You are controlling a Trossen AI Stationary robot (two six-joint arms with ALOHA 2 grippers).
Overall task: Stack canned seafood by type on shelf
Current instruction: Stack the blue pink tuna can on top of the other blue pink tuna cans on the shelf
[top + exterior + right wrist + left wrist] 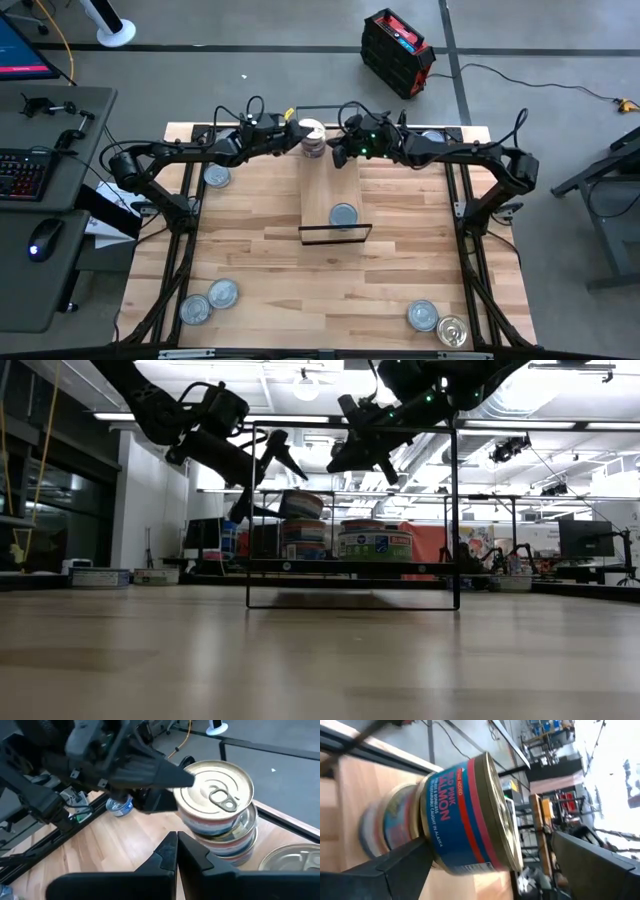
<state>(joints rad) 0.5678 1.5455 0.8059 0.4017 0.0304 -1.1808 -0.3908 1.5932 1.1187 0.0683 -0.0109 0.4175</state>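
Observation:
On the far end of the light-wood shelf (330, 190) stands a stack of seafood tins (313, 138). Its top tin (470, 815) has a blue and red label and a shiny ring-pull lid (217, 782). My left gripper (490, 845) is open, with one finger on each side of that top tin. My right gripper (176, 845) is shut and hangs just right of the stack, touching nothing. A tin with a pale blue-grey top (343, 215) sits near the shelf's near end. My left gripper comes at the stack's top tin almost level from the table's left. One finger (395, 865) shows against the tin's bottom rim (437, 857), and I cannot tell whether it touches. The other finger (590, 860) stands off from the lid.
Loose tins lie on the table at the far left (216, 177), near left (222, 293) (195, 308), near right (423, 316) (452, 331) and far right (432, 136). Another silver-lidded tin (292, 857) shows beside the stack. Black wire frames (335, 235) end the shelf.

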